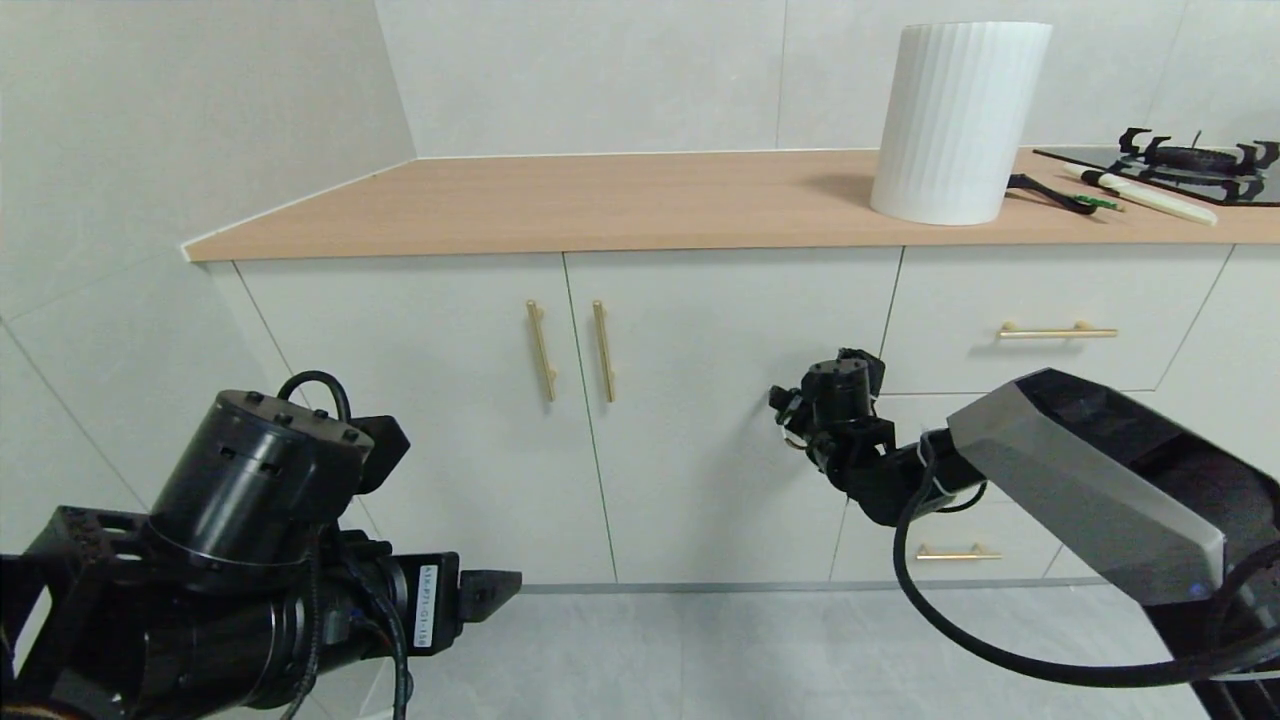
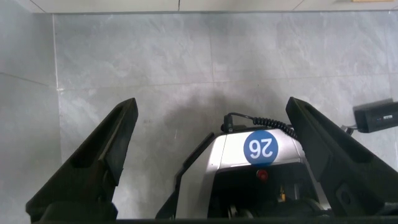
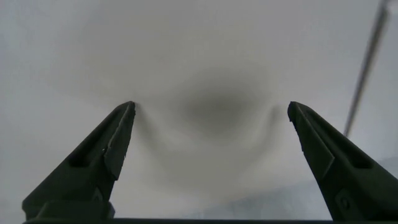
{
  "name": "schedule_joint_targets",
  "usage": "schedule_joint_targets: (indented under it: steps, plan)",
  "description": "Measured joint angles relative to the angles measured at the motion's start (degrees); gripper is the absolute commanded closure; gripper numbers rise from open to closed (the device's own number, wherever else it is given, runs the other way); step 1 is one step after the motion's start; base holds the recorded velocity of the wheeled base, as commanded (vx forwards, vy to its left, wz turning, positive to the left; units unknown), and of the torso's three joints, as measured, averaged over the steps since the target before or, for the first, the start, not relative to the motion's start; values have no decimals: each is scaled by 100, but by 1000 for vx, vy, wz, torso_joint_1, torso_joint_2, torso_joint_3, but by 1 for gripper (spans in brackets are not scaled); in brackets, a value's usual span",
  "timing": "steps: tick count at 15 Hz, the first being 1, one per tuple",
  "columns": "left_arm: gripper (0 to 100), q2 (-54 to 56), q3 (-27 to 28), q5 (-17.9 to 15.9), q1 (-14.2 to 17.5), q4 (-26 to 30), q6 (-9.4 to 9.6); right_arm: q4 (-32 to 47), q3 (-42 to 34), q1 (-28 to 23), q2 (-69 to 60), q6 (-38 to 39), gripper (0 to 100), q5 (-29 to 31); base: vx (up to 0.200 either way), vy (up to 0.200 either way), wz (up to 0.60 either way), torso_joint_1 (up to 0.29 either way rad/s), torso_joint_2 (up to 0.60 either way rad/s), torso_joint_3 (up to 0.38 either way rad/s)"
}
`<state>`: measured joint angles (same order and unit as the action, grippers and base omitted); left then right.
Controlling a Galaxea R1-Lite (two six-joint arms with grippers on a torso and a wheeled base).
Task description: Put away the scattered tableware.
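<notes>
Points spread, empty right gripper [image 3: 210,107] at cabinet door [image 3: 211,56], left gripper [image 2: 211,102] likewise at floor [image 2: 155,62]; spots utensils [image 1: 1140,195] on countertop [image 1: 600,200] from the head.

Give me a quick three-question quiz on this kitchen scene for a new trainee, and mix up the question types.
1. True or false: the right gripper is shut on a spoon.
2. Multiple choice: the utensils lie
A) on the floor
B) on the countertop, beside the white ribbed container
C) in an open drawer
3. Short answer: which gripper points down at the floor tiles?

Key
1. False: its jaws stand open and empty, facing a cabinet door.
2. B.
3. The left gripper, also open.
</notes>
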<state>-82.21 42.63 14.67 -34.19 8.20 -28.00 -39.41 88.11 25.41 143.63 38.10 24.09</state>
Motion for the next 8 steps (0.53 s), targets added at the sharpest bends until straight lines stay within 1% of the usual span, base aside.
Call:
schedule_joint_targets:
  steps: [1, 2, 3, 5, 6, 7, 8]
  plan:
    - [0, 0, 0, 0, 0, 0, 0, 17, -380, 33, -219, 74, 0, -414, 0, 0, 0, 0, 0, 0]
    - [0, 0, 0, -2, 0, -2, 0, 27, -884, 77, -527, 134, 0, -1008, 0, 0, 0, 0, 0, 0]
    - [0, 0, 0, 0, 2, 0, 0, 24, -1399, 91, -868, 158, 0, -1725, 0, 0, 0, 0, 0, 0]
    - [0, 0, 9, 0, 0, 0, 0, 24, -2483, 67, -1697, 148, 0, -3544, 0, 0, 0, 0, 0, 0]
    - [0, 0, 9, 0, 0, 2, 0, 22, -2905, 34, -2066, 63, 0, -4187, 0, 0, 0, 0, 0, 0]
    - [0, 7, 9, 0, 0, 0, 0, 22, -3216, 6, -2370, -246, 0, -4393, 0, 0, 0, 0, 0, 0]
    - [0, 29, 9, 2, 0, -2, 1, 30, -3456, -16, -2638, -482, 0, -4297, 0, 0, 0, 0, 0, 0]
